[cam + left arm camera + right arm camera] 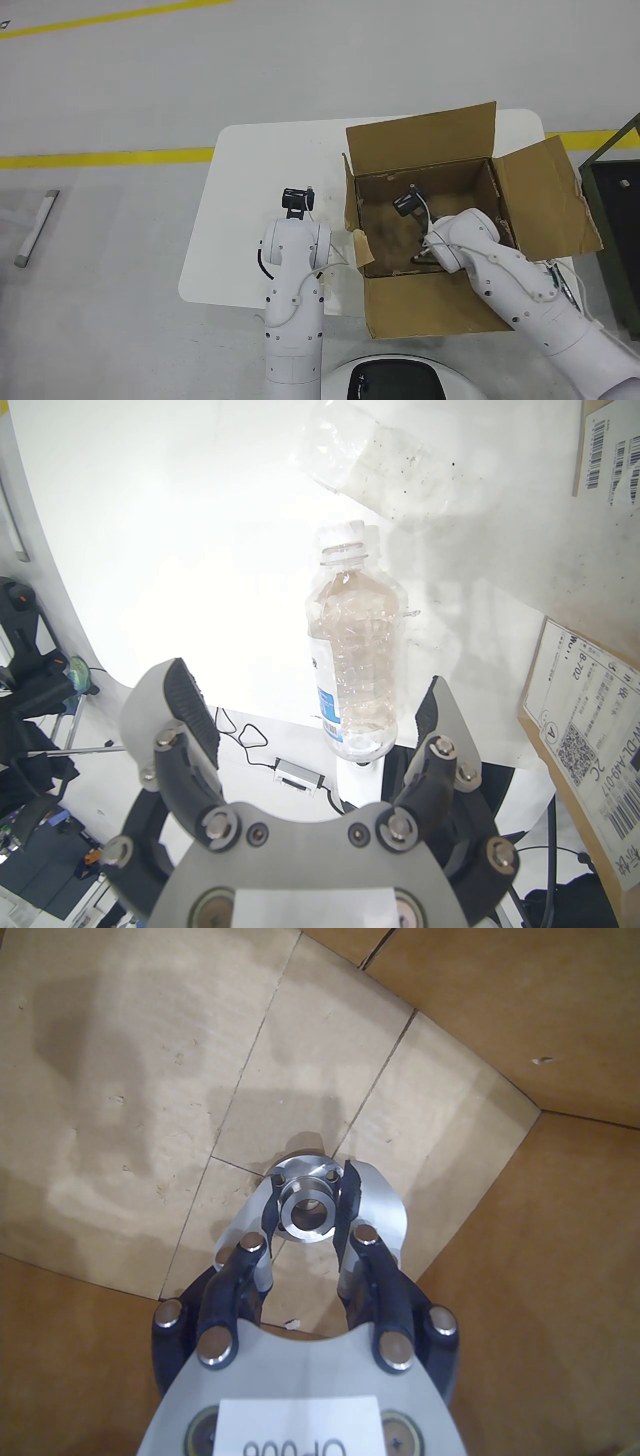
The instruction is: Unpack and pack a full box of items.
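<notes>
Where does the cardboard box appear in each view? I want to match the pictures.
Top view: the cardboard box stands open on the white table, toward the picture's right, with an arm inside.
Left wrist view: its labelled outer wall, beside the water bottle ahead of the open left gripper.
Right wrist view: its inner floor and walls surround the right gripper, closing on a metal flange.
Shared landmark: the white table, in top and left wrist views.

Blowing out bench (150,550) to flat white in left wrist view, paling neck of clear bottle (357,660). Casting grey shadow from bottle toward box (580,720). Lighting top view evenly from overhead. Dimming inside box, blotching its floor with shadow; glinting on metal flange (300,1170) in right claw (310,1203). Bowing straight edges at wrist-view margins.
</notes>
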